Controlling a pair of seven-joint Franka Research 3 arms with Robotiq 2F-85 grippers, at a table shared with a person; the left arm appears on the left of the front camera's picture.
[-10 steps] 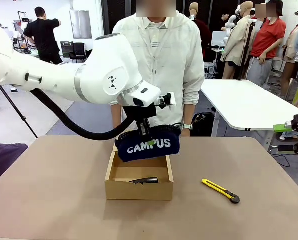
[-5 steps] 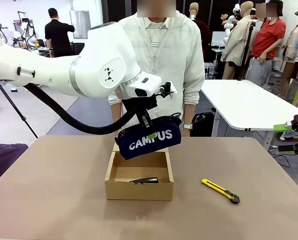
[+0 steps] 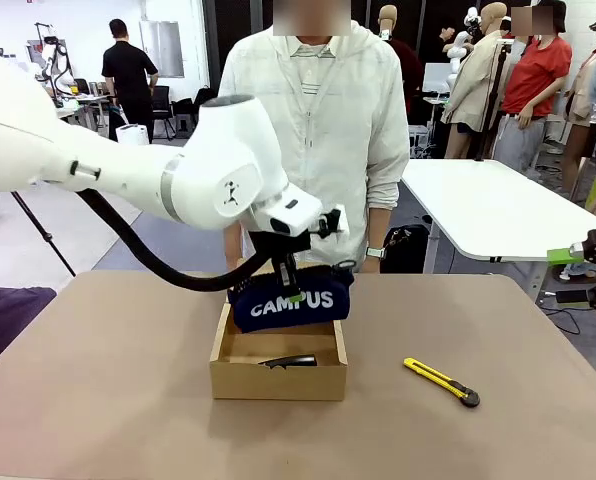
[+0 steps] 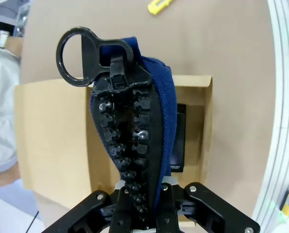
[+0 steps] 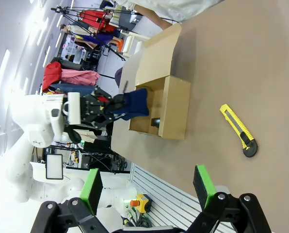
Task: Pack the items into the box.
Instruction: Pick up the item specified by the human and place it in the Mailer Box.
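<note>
Lowered since the earlier frame, pouch point(image 3: 318, 303) hangs over the rear of the box point(image 3: 278, 382), zip edge pinched in the closed left gripper point(image 3: 290, 282); right gripper point(image 5: 149, 194) idle, jaws apart. Risk: the pouch looks about box-width, so it may snag a wall or settle askew on the black object point(image 3: 293, 361).

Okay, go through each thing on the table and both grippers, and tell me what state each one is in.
box, open, lid flap folded back.
pouch, zipped shut, hanging from the left gripper at the box's opening.
slim black object, lying inside the box.
utility knife, lying on the table, apart from the box.
left gripper, shut on the pouch.
right gripper, open, empty.
</note>
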